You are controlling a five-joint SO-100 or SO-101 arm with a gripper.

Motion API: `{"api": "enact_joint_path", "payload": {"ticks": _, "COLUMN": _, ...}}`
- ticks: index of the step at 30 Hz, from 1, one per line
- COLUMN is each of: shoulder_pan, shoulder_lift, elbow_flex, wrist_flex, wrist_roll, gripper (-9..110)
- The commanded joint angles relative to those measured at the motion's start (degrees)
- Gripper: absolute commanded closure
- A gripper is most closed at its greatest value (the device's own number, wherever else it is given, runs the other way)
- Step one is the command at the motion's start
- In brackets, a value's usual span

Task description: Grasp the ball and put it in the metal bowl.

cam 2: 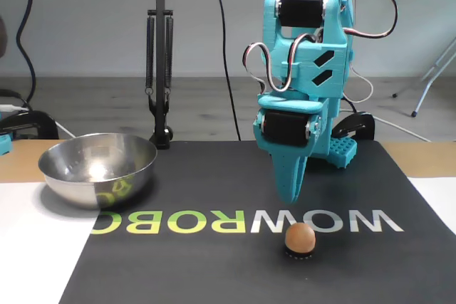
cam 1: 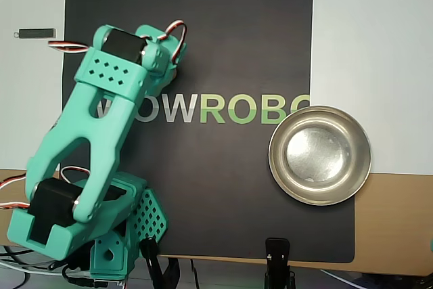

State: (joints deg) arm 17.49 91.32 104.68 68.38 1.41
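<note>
We hover our gripper (cam 2: 288,194) above the ball (cam 2: 300,237), jaws seemingly closed and empty; descending like this could knock it away from the bowl (cam 2: 97,168).

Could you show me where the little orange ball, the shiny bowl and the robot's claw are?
ball (cam 2: 300,236): fixed view, middle of its front.
metal bowl (cam 2: 97,177): fixed view, outer front wall.
gripper (cam 2: 289,197): fixed view, tip of the turquoise fingers, above the ball.
</note>
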Motion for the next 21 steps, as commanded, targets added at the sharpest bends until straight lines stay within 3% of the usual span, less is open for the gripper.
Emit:
{"api": "enact_joint_path", "payload": {"ticks": 1, "shoulder_pan": -0.26, "shoulder_lift": 0.62, "elbow_flex": 0.0, "wrist_flex": 0.0, "wrist_roll": -0.09, "gripper": 87}}
{"api": "enact_joint_path", "payload": {"ticks": 21, "shoulder_pan": -0.26, "shoulder_lift": 0.26, "elbow_flex": 0.0, "wrist_flex": -0.26, "wrist_roll": 0.0, "gripper": 85}}
